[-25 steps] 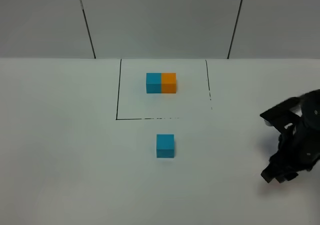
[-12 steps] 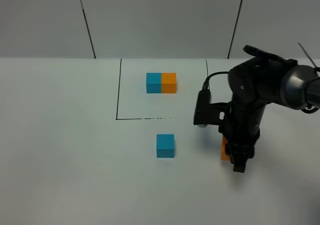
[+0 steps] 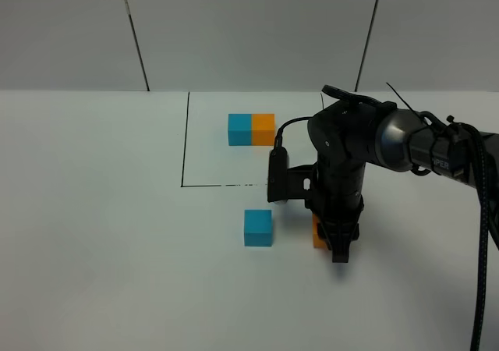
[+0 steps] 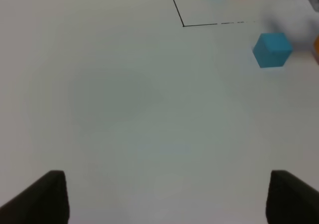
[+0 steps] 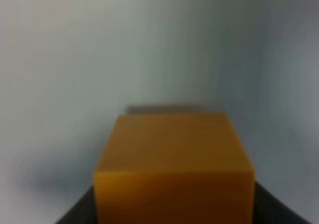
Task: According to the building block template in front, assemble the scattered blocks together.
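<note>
One white bench (image 3: 93,249) carries everything. The right tool (image 3: 337,251) is shut and pushing the orange cube (image 3: 317,234); the left tool (image 4: 164,199) gapes wide, empty. The framed template (image 3: 251,129) sits at the back. The blue cube (image 3: 257,228) lies before it, the orange cube near its right, not touching.

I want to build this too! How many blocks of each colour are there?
Blue: 2 (template's blue half, loose blue cube)
Orange: 2 (template's orange half, loose orange cube)
Total: 4
</note>
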`<act>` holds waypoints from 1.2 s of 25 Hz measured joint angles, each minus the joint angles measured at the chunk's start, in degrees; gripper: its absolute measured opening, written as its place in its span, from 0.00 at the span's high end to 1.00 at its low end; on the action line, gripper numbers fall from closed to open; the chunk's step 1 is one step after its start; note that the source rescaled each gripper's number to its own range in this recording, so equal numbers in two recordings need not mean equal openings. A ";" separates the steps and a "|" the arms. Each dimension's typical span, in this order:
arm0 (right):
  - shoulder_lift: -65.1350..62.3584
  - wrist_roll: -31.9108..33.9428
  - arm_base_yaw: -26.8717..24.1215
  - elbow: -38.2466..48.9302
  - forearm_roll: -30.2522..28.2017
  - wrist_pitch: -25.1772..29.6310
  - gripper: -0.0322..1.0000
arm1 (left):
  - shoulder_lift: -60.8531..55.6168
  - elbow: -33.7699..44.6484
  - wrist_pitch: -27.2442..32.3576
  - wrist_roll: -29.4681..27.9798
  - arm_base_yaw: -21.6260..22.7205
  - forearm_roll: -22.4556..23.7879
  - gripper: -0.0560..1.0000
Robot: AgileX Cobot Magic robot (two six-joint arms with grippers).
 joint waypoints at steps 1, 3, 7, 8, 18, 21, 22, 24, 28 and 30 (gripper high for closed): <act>0.18 -0.20 0.04 0.00 0.15 -0.32 0.96 | 0.00 0.00 0.00 0.00 0.00 0.00 0.30; 0.74 -0.91 0.04 0.00 0.89 -0.60 0.96 | 0.00 0.00 0.00 0.00 0.00 0.00 0.30; 1.07 -1.29 0.04 0.00 2.26 -1.50 0.96 | 0.00 0.00 0.00 0.00 0.00 0.00 0.30; 1.07 -1.36 0.04 0.00 2.40 -2.09 0.96 | 0.00 0.00 0.00 0.00 0.00 0.00 0.30; 1.52 -1.45 0.65 -0.11 2.85 -3.45 0.96 | 0.00 0.00 0.00 0.00 0.00 0.00 0.30; 1.67 -1.50 0.65 -0.11 2.85 -3.56 0.96 | 0.00 0.00 0.00 0.00 0.00 0.00 0.30; 1.67 -1.56 0.65 -0.11 2.85 -3.56 0.96 | 0.00 0.00 0.00 0.00 0.00 0.00 0.30; 1.67 -1.75 0.65 -0.11 2.79 -3.56 0.96 | 0.00 0.00 0.00 0.00 0.00 0.00 0.30; 2.31 -1.97 0.69 -1.49 2.74 -2.93 0.96 | 0.00 0.00 0.00 0.00 0.00 0.00 0.30; 3.19 -1.97 0.98 -3.28 2.74 -1.48 0.96 | 0.00 0.00 0.00 0.00 0.00 0.00 0.30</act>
